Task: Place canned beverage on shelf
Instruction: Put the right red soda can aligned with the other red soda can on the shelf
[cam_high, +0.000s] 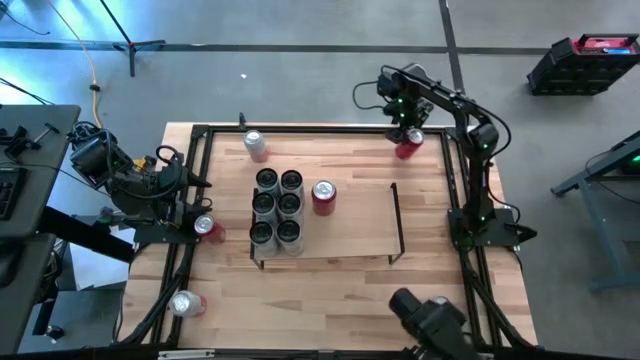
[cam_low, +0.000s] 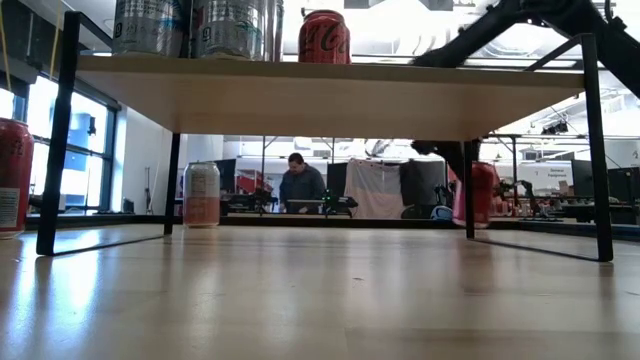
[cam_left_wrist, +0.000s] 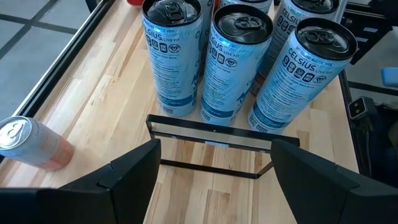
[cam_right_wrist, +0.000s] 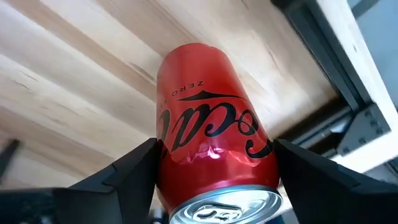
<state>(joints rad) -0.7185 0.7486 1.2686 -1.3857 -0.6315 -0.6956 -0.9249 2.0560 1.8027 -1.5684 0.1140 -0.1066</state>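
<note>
A glossy red Coca-Cola Zero can (cam_right_wrist: 211, 155) sits between the right end effector (cam_right_wrist: 214, 171)'s dark fingers at the worktop (cam_high: 330, 285)'s far right corner; its jaws flank it, grip uncertain. The left end effector (cam_left_wrist: 214, 174) hangs open beside the light-wood shelf (cam_high: 350, 225), which carries six cylindrical Celsius cans (cam_high: 277, 208) and another red can (cam_high: 323, 196).

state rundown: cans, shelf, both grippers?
Right gripper: fingers either side of red Coke can at the table's far right corner, grip not clear.
Left gripper: open, empty, at the shelf's left end.
Shelf: six Celsius cans and one red can upright on it, right half bare.
Silver can: upright, far edge.
</note>
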